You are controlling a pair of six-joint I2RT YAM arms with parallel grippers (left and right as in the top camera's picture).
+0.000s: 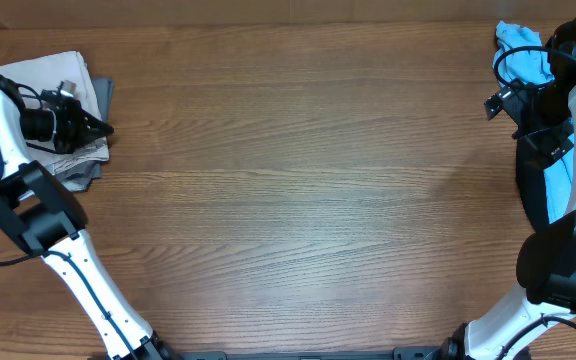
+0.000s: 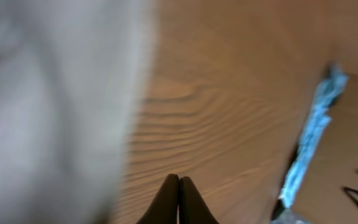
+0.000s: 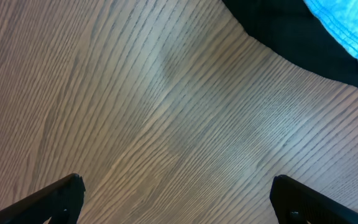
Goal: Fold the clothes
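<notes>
The brown wood-grain table is lying bare across its whole middle, giving wide passage. At the table's far-left corner, folded pale beige clothes over a grey garment are taking up room. Along its right edge, a crumpled bright blue cloth and a black cloth are blocking the way.

Brown wooden tabletop: matt, smooth, fine grain showing. Pale cream folded cloth: soft, creased, matt. Grey fabric, bright blue cloth and black cloth: all matt. White arm shells: smooth, slightly glossy plastic.
</notes>
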